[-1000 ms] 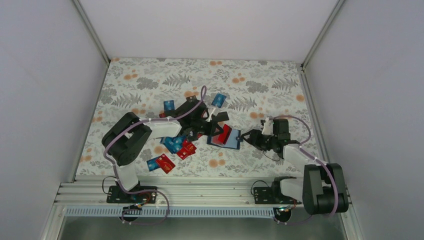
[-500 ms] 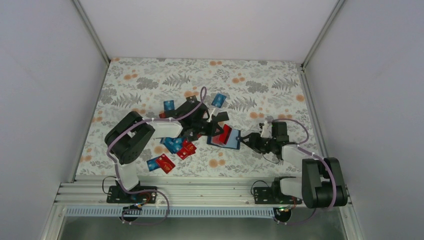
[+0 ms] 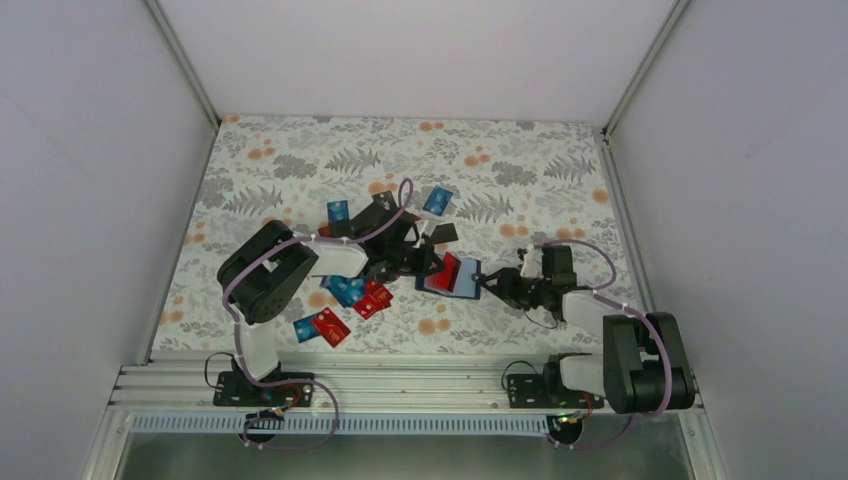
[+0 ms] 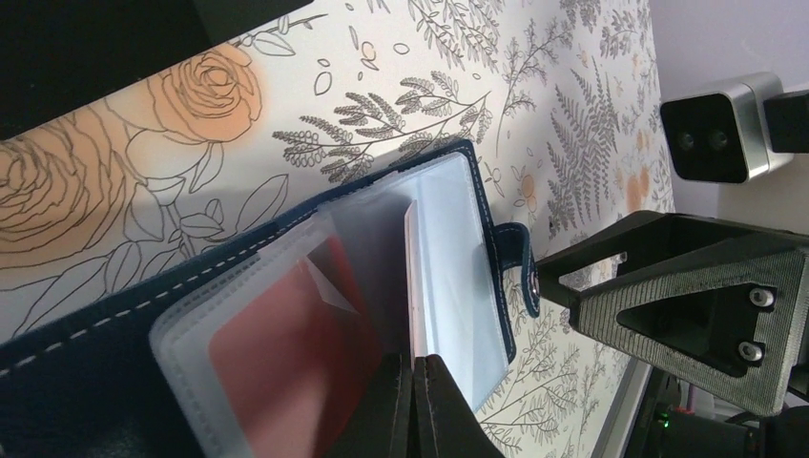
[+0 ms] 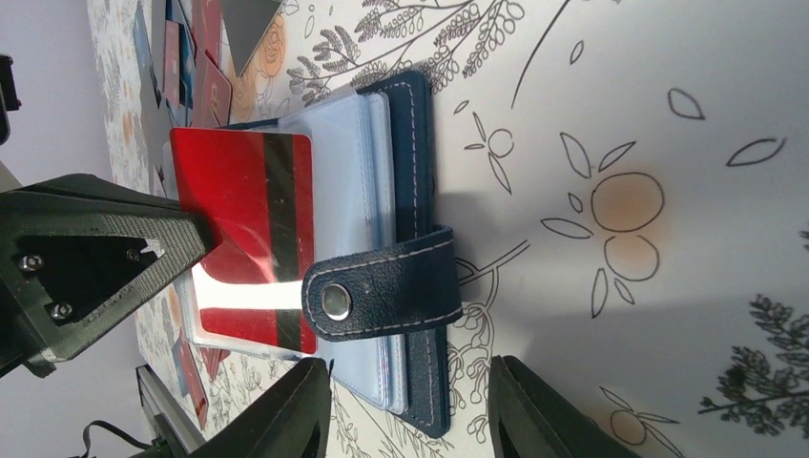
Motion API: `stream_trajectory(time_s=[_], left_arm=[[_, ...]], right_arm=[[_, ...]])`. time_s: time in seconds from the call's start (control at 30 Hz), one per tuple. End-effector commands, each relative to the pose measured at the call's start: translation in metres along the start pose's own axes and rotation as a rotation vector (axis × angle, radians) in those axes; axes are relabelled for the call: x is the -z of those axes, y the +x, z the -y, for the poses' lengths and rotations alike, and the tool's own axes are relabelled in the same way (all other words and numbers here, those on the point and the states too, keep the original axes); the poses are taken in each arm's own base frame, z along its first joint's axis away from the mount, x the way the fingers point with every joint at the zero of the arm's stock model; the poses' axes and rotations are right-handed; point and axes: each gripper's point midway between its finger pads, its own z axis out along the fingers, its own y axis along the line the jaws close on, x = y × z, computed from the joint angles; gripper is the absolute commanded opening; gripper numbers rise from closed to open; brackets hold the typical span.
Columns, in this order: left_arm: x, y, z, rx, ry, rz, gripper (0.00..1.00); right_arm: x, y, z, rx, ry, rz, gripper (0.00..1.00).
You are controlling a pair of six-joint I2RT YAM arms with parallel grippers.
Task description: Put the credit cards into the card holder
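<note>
The navy card holder [image 3: 462, 282] lies open on the floral counter [image 3: 520, 160], near the middle and slightly right, between the two grippers. Its clear sleeves [image 5: 348, 162] are fanned up and its snap strap [image 5: 382, 286] curls over the right end.

The left gripper [image 3: 432, 262] reaches in from the left with its fingers pinched together on a red card [image 5: 238, 191] with a black stripe. The card stands over the sleeves, one edge down among them.

The right gripper [image 3: 492, 284] sits at the holder's right end, jaws partly apart on either side of the strap end. I cannot tell whether they touch it.

More loose cards [image 3: 360, 295], red and blue, lie left of the holder, with two blue ones farther back.
</note>
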Motion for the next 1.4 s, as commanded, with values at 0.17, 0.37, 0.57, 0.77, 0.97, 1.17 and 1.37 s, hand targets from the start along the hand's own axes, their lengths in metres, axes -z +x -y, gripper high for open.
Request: stream_trajectory(time_s=[0.17,0.37,0.57,0.77,0.97,1.17,1.37], left_arm=[[-0.005,0.012,-0.012,0.097,-0.032,-0.011,0.02],[-0.007,0.014,-0.014,0.125,-0.032,-0.02,0.02],[-0.01,0.016,-0.016,0.137,-0.032,-0.025,0.02],[-0.013,0.018,-0.016,0.144,-0.026,-0.03,0.02],[-0.013,0.017,-0.015,0.155,-0.028,-0.029,0.02],[-0.015,0.02,-0.017,0.168,-0.035,-0.039,0.02],[-0.016,0.024,-0.02,0.183,-0.044,-0.054,0.02]], right_arm=[[-0.006,0.01,-0.002,0.004,-0.018,-0.022,0.43],[-0.008,0.014,-0.004,0.008,-0.02,-0.029,0.43],[-0.011,0.017,-0.008,0.014,-0.027,-0.036,0.43],[-0.013,0.02,-0.01,0.018,-0.026,-0.045,0.42],[-0.015,0.022,-0.012,0.023,-0.024,-0.05,0.4],[-0.018,0.023,-0.015,0.028,-0.029,-0.059,0.4],[-0.021,0.026,-0.018,0.035,-0.031,-0.071,0.4]])
